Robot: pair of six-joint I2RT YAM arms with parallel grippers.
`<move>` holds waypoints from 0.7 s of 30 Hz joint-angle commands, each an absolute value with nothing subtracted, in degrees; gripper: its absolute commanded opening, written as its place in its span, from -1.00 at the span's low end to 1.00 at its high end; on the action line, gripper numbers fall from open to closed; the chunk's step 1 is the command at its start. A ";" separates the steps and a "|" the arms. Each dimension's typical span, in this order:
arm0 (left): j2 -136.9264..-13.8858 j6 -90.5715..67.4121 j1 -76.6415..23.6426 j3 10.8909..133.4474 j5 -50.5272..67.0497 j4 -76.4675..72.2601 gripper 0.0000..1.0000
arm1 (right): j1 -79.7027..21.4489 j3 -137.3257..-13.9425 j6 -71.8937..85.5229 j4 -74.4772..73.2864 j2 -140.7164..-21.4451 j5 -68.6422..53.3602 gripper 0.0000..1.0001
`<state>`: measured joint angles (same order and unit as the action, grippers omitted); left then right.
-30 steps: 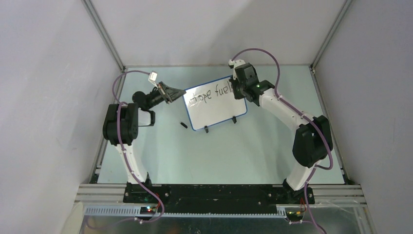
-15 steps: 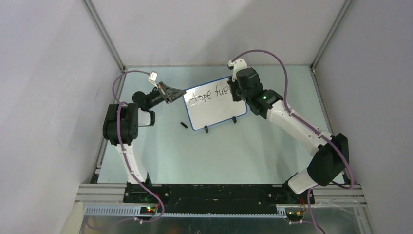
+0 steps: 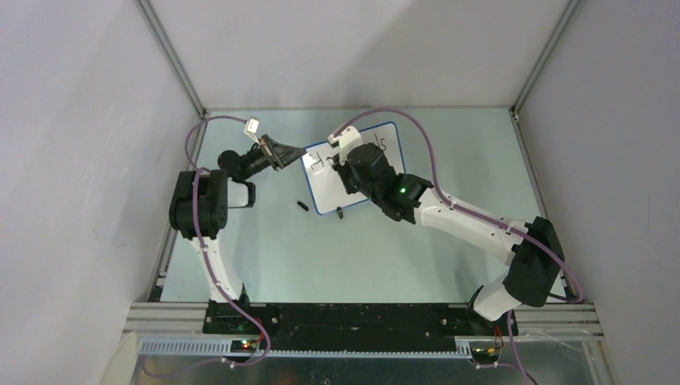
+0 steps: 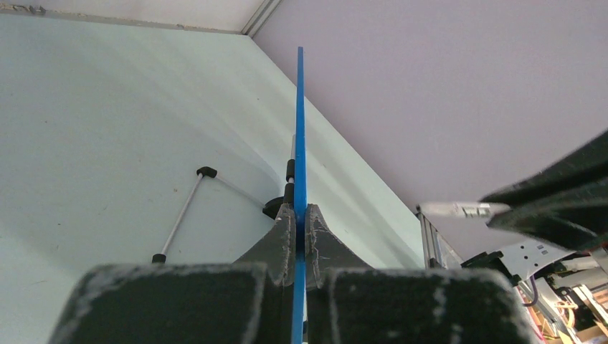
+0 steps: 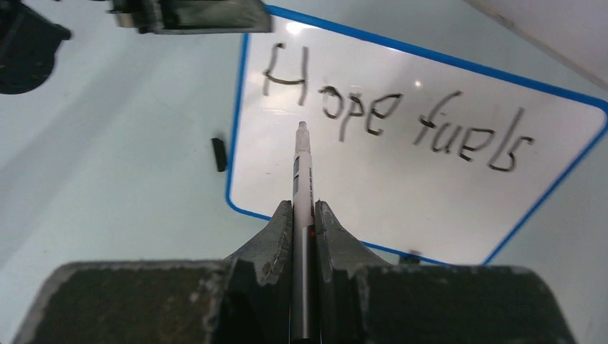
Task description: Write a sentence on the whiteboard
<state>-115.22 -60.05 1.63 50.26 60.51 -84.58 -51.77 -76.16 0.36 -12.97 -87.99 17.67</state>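
Observation:
The whiteboard [image 3: 325, 191], blue-framed, stands tilted at the back of the table. My left gripper [image 3: 298, 151] is shut on its left edge, and the thin blue frame [image 4: 300, 129] runs between the closed jaws of the left gripper [image 4: 300, 215]. My right gripper [image 3: 353, 172] hovers over the board's left half, hiding much of it. The right gripper [image 5: 304, 208] is shut on a slim marker pen [image 5: 302, 168] whose tip sits just under the first word. The sentence [image 5: 394, 122] reads "Hope fuels" in one black line.
A small black cap [image 3: 302, 206] lies on the pale green table left of the board's lower corner, also seen as the cap [image 5: 219, 154]. A black clip foot [image 3: 340, 212] sticks out under the board. Grey walls and metal posts enclose the table.
My right arm has swung with the marker from the board's right end to its left end, below "Hope". The left gripper and the board have stayed put.

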 commanded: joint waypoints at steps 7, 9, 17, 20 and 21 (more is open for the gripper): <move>-115.31 -60.03 1.32 51.46 62.06 -87.55 -1.00 | -55.54 -76.42 -0.54 -3.02 -92.61 16.24 -1.00; -115.31 -59.98 1.32 51.40 62.05 -87.54 -1.00 | -55.89 -76.46 -0.39 -2.45 -93.80 15.36 -1.00; -115.31 -60.01 1.33 51.32 61.99 -87.51 -1.00 | -56.58 -76.84 -0.80 -2.22 -96.28 14.39 -1.00; -115.27 -60.03 1.32 51.29 62.01 -87.51 -1.00 | -56.52 -78.09 -0.56 -3.73 -97.45 14.25 -1.00; -115.30 -60.03 1.32 51.32 61.98 -87.52 -1.00 | -56.56 -78.29 -0.43 -4.40 -98.01 14.31 -1.00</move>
<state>-115.22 -60.05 1.63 50.26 60.47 -84.58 -56.25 -76.18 -0.25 -4.86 -96.51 14.52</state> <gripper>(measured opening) 0.020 0.150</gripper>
